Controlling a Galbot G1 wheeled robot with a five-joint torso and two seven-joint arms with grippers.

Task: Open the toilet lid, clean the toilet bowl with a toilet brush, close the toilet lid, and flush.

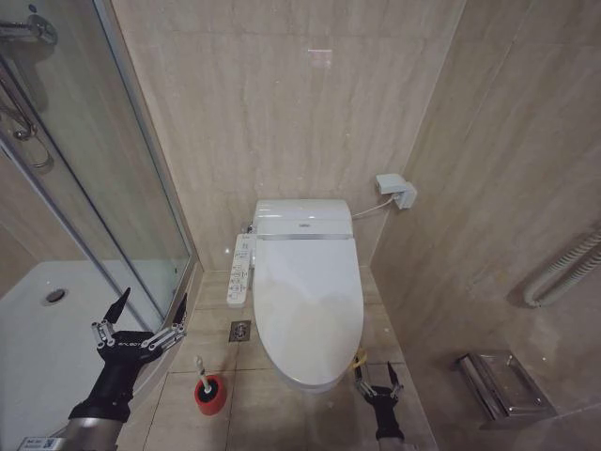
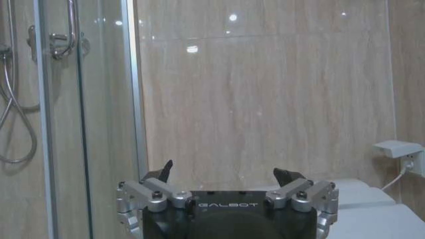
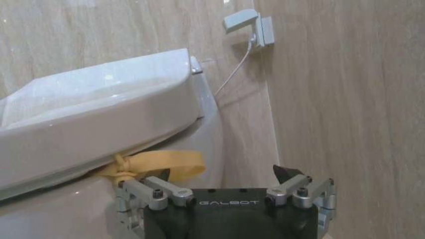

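Note:
The toilet lid (image 1: 305, 291) lies shut over the toilet bowl, hiding the bowl's inside; the bowl's white outer side (image 3: 216, 142) shows beneath the lid (image 3: 99, 114). A yellow strap (image 3: 159, 163) hangs from the lid's right rim (image 1: 360, 358). My right gripper (image 1: 377, 376) is low at the toilet's front right, open, just short of the strap (image 3: 222, 172). The toilet brush (image 1: 200, 369) stands in its red holder cup (image 1: 209, 395) on the floor left of the toilet. Raised beside the shower door, my left gripper (image 1: 150, 301) is open and holds nothing (image 2: 224, 170).
A glass shower door (image 1: 122, 188) and white shower tray (image 1: 47, 338) close off the left. The toilet's control panel (image 1: 241, 271) sticks out on its left, with a floor drain (image 1: 240, 330) below. A wall socket (image 1: 396, 191), a hose (image 1: 563, 272) and a metal holder (image 1: 502, 385) line the right wall.

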